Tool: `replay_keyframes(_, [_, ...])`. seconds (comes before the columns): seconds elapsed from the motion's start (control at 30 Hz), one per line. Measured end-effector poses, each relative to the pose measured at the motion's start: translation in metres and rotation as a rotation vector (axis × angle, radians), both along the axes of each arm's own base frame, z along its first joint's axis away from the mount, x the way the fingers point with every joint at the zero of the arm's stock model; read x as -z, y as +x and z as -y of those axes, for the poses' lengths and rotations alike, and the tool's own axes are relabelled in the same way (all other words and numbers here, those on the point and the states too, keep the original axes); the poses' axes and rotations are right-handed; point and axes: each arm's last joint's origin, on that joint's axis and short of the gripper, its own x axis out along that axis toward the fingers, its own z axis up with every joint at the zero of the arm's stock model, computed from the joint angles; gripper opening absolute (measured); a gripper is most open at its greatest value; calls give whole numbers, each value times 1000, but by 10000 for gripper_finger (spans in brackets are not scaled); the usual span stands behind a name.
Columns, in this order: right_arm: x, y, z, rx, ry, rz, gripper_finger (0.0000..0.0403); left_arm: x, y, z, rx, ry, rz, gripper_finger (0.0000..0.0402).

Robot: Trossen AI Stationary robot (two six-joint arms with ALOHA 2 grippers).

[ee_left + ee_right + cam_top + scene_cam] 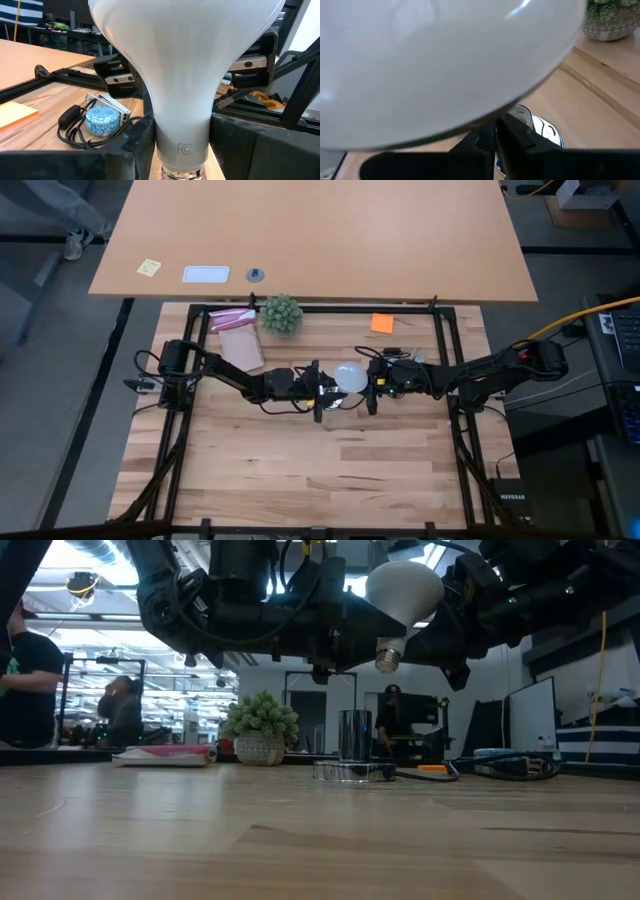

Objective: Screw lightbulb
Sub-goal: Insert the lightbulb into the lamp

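Note:
The white frosted lightbulb (403,590) hangs above the table's middle, dome up and grey screw base (390,655) down. My left gripper (322,390) comes from the table's left and is shut on it. My right gripper (372,385) comes from the right with its fingers (496,137) shut, close under the dome (435,60). The silvery socket (352,770) rests on the table below and beyond the bulb, with a black cord. My left gripper pinches the bulb's narrow neck (182,135), just above the screw base, with one finger (142,142) on each side. The fingers come level from the table's left. The bulb stands nearly upright, dome up, lifted clear of the table. My right gripper's shut fingertips are at the dome's underside; I cannot tell whether they touch it.
A small green plant (281,314) and a pink packet (235,322) stand at the far left, and an orange note (381,323) lies at the far right. A small light-blue object (102,121) lies by a coiled black cord. A black frame (440,330) borders the table.

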Motion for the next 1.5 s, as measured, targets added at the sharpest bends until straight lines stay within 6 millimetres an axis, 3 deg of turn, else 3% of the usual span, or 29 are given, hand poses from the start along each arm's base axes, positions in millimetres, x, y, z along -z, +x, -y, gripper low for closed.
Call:
replay_keyframes(0.9, [0,0,0,3,-1,0,21,1,0,0,-19,11,-8,156])
replay_keyframes(1.23, [-1,0,0,1,1,3,21,1,0,0,-17,5,-6,226])
replay_keyframes(1.5, [-1,0,0,1,1,3,21,1,0,0,-18,1,-6,215])
